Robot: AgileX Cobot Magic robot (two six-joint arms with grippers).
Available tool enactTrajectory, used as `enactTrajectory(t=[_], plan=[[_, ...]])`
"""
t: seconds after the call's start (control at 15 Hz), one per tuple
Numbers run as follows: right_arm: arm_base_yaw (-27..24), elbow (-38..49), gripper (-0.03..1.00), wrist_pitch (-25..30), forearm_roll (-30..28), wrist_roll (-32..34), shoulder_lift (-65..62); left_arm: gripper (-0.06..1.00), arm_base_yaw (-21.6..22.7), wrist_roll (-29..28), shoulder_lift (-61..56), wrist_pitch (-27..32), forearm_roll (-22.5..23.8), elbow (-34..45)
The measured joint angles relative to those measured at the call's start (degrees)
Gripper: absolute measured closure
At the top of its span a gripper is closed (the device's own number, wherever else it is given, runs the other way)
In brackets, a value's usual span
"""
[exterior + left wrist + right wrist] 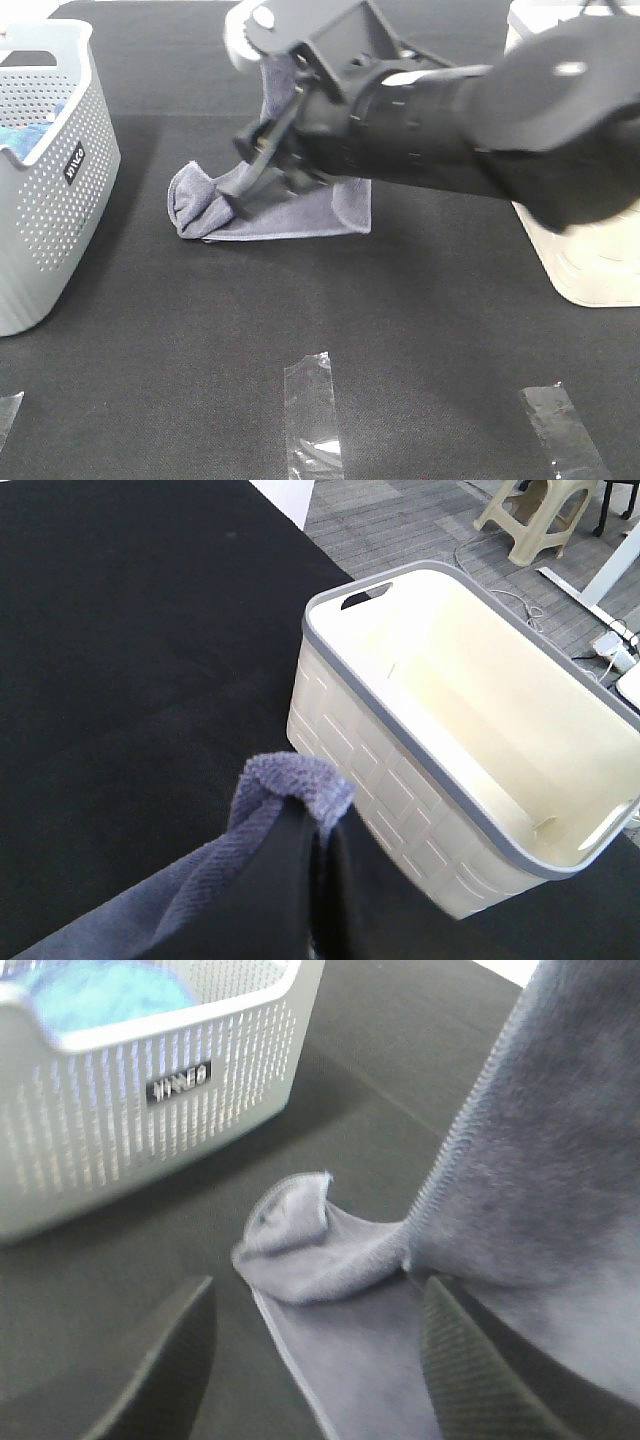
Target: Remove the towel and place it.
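Your left fingers are pinching the towel up high; your right fingers are gaping wide above the counter.

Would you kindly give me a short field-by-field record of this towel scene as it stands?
towel: slate grey-blue, one end lifted, the rest crumpled on the black table
left pincer: shut on the towel's raised edge
right pincer: open, close to the hanging part, gripping nothing
grey basket: perforated, holds a bright blue cloth
cream basket: no contents visible
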Motion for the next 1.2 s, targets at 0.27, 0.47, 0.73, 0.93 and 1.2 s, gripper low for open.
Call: enactTrajectory(t=[0.27,0.47,0.73,0.93,1.2], plan=[[0.0,-0.8,0.38,-8.3,-0.1,8.0,3.8,0.94,0.0,-0.1,-0.1,0.7,0.0,0.0],[0.0,-1.0,0.33,-13.2,-0.1,10.4,6.5,0.94,0.0,-0.2,-0.1,0.9,0.0,0.0],[0.0,-1.1,0.26,-22.5,0.0,14.3,11.1,0.94,0.0,-0.2,-0.1,0.9,0.0,0.0],[0.0,-1.8,0.26,-28.1,-0.1,16.7,13.5,0.94,0.0,-0.2,-0.1,0.9,0.0,0.0],[-0.1,-4.0,0.26,-29.0,0.2,16.8,16.6,0.94,0.0,-0.2,-0.1,1.3,0.3,0.0]])
